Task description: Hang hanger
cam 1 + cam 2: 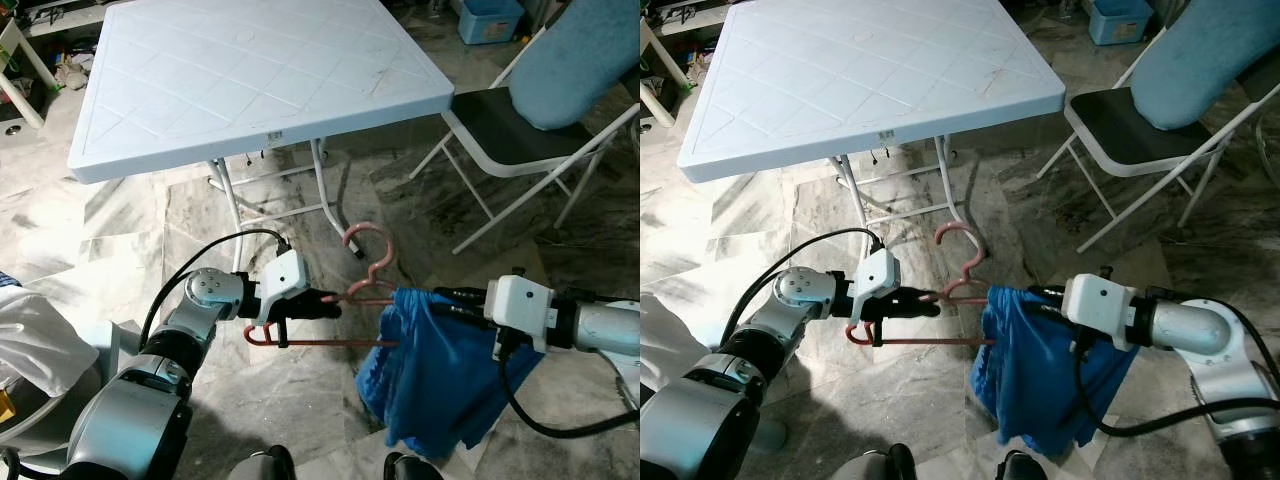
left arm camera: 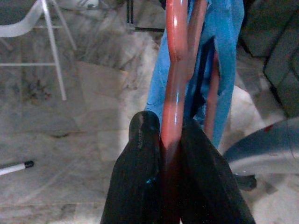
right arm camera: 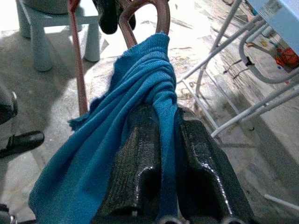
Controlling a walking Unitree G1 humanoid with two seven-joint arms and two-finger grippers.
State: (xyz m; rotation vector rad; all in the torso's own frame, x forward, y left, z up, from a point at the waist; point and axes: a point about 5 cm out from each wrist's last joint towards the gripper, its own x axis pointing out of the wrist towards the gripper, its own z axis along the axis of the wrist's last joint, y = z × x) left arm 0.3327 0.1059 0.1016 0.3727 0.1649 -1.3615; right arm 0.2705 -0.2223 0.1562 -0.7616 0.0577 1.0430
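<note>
Your left hand pinches pink hanger; right hand pinches blue cloth draped over hanger's far end, hiding that end. White table beyond.

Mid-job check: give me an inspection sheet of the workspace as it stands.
Surface: marble floor; white folding table top bare.
Job's things: pink hanger held in the air, blue garment draped over one end.
Clutter: blue bin beyond the table.
Grippers: left gripper shut on the hanger; right gripper shut on the garment.
Cables: black cable looping over the left arm; another under the right.
Surroundings: folding chair with a blue cushion.
</note>
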